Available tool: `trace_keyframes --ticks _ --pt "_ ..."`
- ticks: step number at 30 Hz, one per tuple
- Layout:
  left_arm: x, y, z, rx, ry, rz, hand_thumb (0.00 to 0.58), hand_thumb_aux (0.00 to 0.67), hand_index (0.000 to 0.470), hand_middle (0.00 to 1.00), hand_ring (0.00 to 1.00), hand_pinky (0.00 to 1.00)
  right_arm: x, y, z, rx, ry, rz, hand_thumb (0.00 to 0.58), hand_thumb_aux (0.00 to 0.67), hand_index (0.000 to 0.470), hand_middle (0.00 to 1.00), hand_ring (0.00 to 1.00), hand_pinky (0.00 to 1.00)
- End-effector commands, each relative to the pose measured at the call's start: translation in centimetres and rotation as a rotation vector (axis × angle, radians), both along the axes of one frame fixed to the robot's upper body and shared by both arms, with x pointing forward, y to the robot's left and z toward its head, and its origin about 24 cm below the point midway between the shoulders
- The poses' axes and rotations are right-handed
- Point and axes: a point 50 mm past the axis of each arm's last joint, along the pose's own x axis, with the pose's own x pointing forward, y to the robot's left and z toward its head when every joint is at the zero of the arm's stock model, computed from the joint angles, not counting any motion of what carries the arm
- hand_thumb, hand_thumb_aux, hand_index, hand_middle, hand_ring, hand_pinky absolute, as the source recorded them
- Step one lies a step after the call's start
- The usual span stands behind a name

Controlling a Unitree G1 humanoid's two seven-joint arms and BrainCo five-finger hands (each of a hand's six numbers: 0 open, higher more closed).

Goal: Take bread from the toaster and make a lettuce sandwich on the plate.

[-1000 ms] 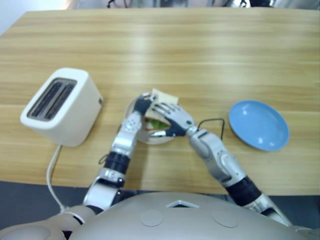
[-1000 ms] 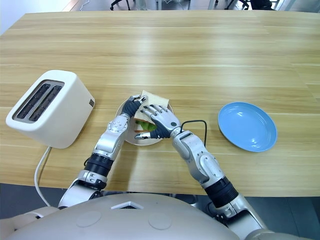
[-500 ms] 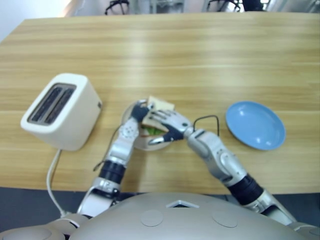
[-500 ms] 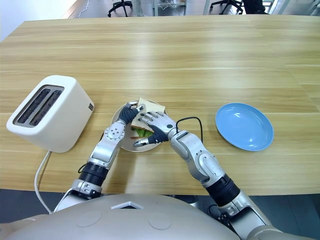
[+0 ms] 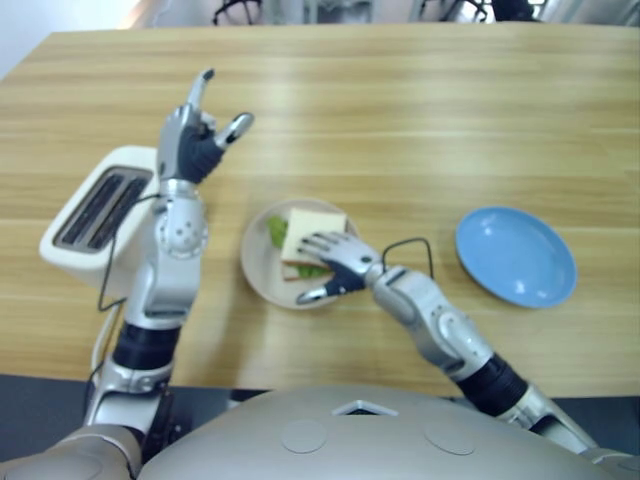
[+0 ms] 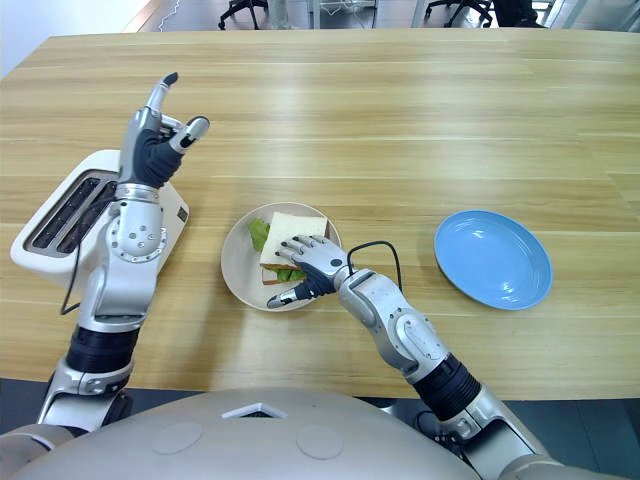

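Left hand (image 6: 155, 135) is hanging raised over the white toaster (image 6: 50, 222), fingers loosely spread and holding nothing. The toaster is sitting near the left edge of the wooden table (image 6: 400, 120). Right hand (image 6: 305, 265) is lying flat on the sandwich (image 6: 290, 230), fingers wide and gripping nothing. The sandwich is sitting on the beige plate (image 6: 238, 285) near the middle of the front edge, with lettuce (image 6: 258, 233) poking out at its left side. A blue plate (image 6: 492, 258) is lying well apart, toward the right edge.

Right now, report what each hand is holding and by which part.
Nothing is gripped. The left hand hangs empty in the air by the toaster; the right hand lies open on the sandwich, at the near edge of its top slice.
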Motion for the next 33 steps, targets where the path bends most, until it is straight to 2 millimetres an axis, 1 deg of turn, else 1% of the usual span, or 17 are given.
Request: trace_keyframes --ticks 1,2,3,4,7,11,13,15,17,20,21,25,27,28,29,30,33 --pt "-0.4 0.4 -0.6 -0.018 0.054 -0.021 0.0 0.0 0.0 0.49 0.49 0.49 -1.5 -1.6 -3.8 -0.113 0.183 -0.025 0.0 0.0 0.0 0.0 0.0 0.0" --pt "-0.4 0.4 -1.2 -0.035 0.08 -0.038 0.0 0.0 0.0 0.24 0.24 0.24 -1.1 -1.5 -2.9 -0.067 0.142 -0.033 0.0 0.0 0.0 0.0 0.0 0.0" --pt "-0.5 0.5 -1.8 -0.046 0.106 -0.054 0.0 0.0 0.0 0.24 0.24 0.24 -0.6 -1.4 -1.8 -0.018 0.094 -0.045 0.0 0.0 0.0 0.0 0.0 0.0" --pt "-0.7 0.5 -2.4 -0.064 0.133 -0.069 0.0 0.0 0.0 0.0 0.0 0.0 -0.2 -1.4 -0.7 0.034 0.049 -0.059 0.0 0.0 0.0 0.0 0.0 0.0" --pt "-1.2 1.2 -4.0 -0.124 0.201 -0.101 0.0 0.0 0.0 0.0 0.0 0.0 1.0 -2.2 3.7 0.243 -0.117 -0.117 0.0 0.0 0.0 0.0 0.0 0.0" --pt "-2.0 2.0 -4.4 -0.159 0.234 -0.161 0.0 0.0 0.0 0.0 0.0 0.0 1.5 -4.1 8.9 0.459 -0.306 -0.196 0.0 0.0 0.0 0.0 0.0 0.0" --pt "-2.3 2.4 -4.1 -0.172 0.228 -0.189 0.0 0.0 0.0 0.0 0.0 0.0 1.3 -5.0 10.8 0.559 -0.369 -0.227 0.0 0.0 0.0 0.0 0.0 0.0" --pt "-2.5 2.7 -3.7 -0.193 0.216 -0.225 0.0 0.0 0.0 0.0 0.0 0.0 1.0 -5.9 12.1 0.63 -0.409 -0.257 0.0 0.0 0.0 0.0 0.0 0.0" --pt "-2.7 3.0 -3.2 -0.196 0.209 -0.263 0.0 0.0 0.0 0.0 0.0 0.0 0.7 -6.4 12.5 0.679 -0.409 -0.276 0.0 0.0 0.0 0.0 0.0 0.0" --pt "-3.1 3.1 -3.0 -0.169 0.245 -0.351 0.0 0.0 0.0 0.0 0.0 0.0 0.2 -6.9 11.7 0.664 -0.317 -0.283 0.0 0.0 0.0 0.0 0.0 0.0" --pt "-3.2 3.1 -3.3 -0.15 0.291 -0.388 0.0 0.0 0.0 0.0 0.0 0.0 -0.1 -7.1 11.1 0.642 -0.252 -0.283 0.0 0.0 0.0 0.0 0.0 0.0" --pt "-4.6 3.4 -6.3 0.048 0.631 -0.521 0.0 0.0 0.0 0.0 0.0 0.0 -2.2 -7.9 7.7 0.456 0.047 -0.204 0.0 0.0 0.0 0.0 0.0 0.0" --pt "-5.3 4.0 -6.7 0.085 0.714 -0.543 0.0 0.0 0.0 0.0 0.0 0.0 -3.1 -8.5 6.8 0.402 0.145 -0.191 0.0 0.0 0.0 0.0 0.0 0.0" --pt "-5.5 4.1 -6.8 0.083 0.747 -0.561 0.458 0.363 0.249 0.44 0.44 0.44 -3.4 -8.6 6.5 0.385 0.177 -0.185 0.464 0.37 0.254 0.31 0.31 0.31" --pt "-5.8 4.1 -6.8 0.082 0.774 -0.583 0.531 0.476 0.327 0.75 0.75 0.75 -3.6 -8.7 6.3 0.376 0.212 -0.184 0.575 0.61 0.419 0.9 0.9 0.9" --pt "-6.3 4.0 -6.8 0.071 0.813 -0.615 0.58 0.67 0.46 1.0 1.0 1.0 -3.9 -8.7 6.1 0.359 0.248 -0.167 0.58 0.67 0.46 1.0 1.0 1.0" --pt "-7.7 3.5 -7.4 0.098 0.94 -0.707 0.58 0.67 0.46 1.0 1.0 1.0 -4.6 -8.5 6.0 0.333 0.336 -0.126 0.58 0.67 0.46 1.0 1.0 1.0"
